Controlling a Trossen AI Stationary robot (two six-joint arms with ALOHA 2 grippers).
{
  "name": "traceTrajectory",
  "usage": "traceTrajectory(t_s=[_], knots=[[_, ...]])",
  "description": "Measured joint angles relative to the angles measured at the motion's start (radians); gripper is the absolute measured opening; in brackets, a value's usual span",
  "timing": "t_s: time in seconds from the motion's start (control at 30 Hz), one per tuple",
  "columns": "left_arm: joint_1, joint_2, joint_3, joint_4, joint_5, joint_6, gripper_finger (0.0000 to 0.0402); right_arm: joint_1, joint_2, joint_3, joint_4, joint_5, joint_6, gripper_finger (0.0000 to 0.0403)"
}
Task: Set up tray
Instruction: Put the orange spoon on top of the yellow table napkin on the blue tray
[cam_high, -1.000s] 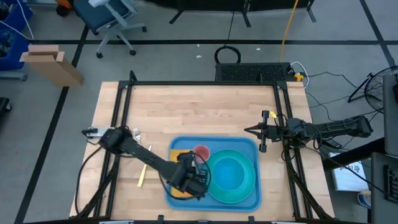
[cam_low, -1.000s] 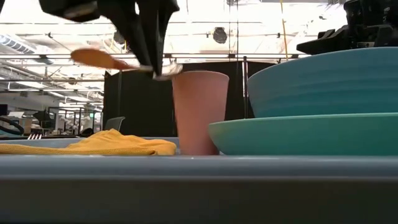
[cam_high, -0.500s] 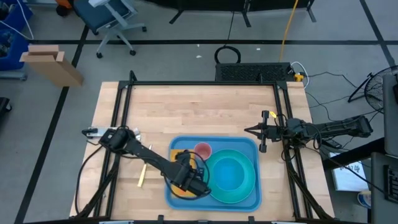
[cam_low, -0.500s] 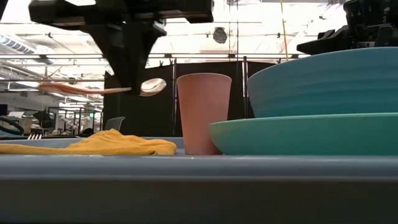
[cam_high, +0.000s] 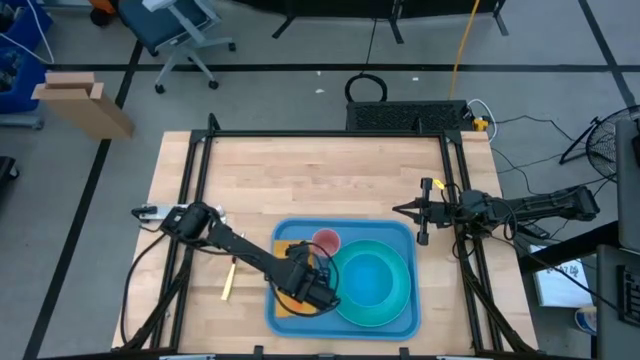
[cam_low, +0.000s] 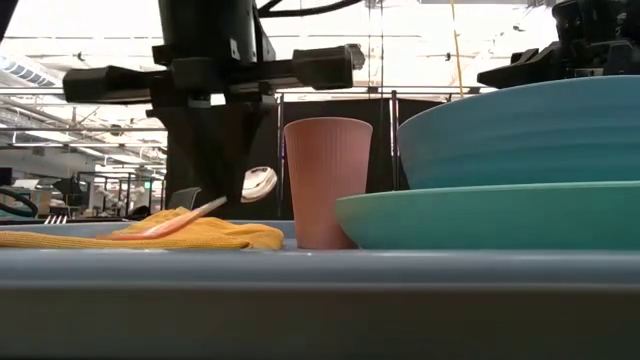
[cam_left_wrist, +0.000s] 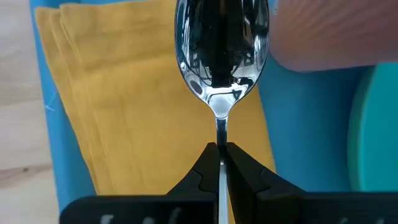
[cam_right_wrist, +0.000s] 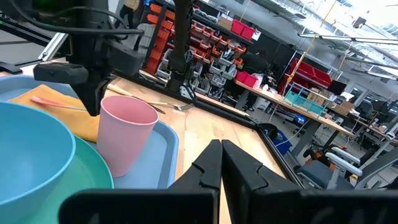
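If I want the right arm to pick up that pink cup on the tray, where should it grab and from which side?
Grip the pink cup near its open rim, coming straight down with one finger inside and one outside. It stands upright on the tray, and the plate and bowl crowd one side while the left gripper, shut on a spoon, sits over the napkin on another. The right gripper waits beside the tray.

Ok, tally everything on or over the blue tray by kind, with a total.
Cup: 1
Bowl: 1
Plate: 1
Napkin: 1
Spoon: 1, gripped in the left claw
Total: 5
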Motion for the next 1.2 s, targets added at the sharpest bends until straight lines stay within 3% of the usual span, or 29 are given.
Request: traceTrajectory(t_s=[0.3, 0.77, 1.2], knots=[[0.030, 0.000, -0.002, 0.008, 0.020, 0.044, 0.0009, 0.000, 0.000, 0.000, 0.000, 0.000, -0.003, 0.0000], [0.006, 0.000, -0.002, 0.043, 0.038, -0.019, 0.0009, 0.000, 0.000, 0.000, -0.001, 0.000, -0.003, 0.0000], [0.020, 0.064, -0.006, 0.053, 0.085, 0.007, 0.0013, 0.000, 0.000, 0.000, -0.003, 0.000, -0.003, 0.0000]])
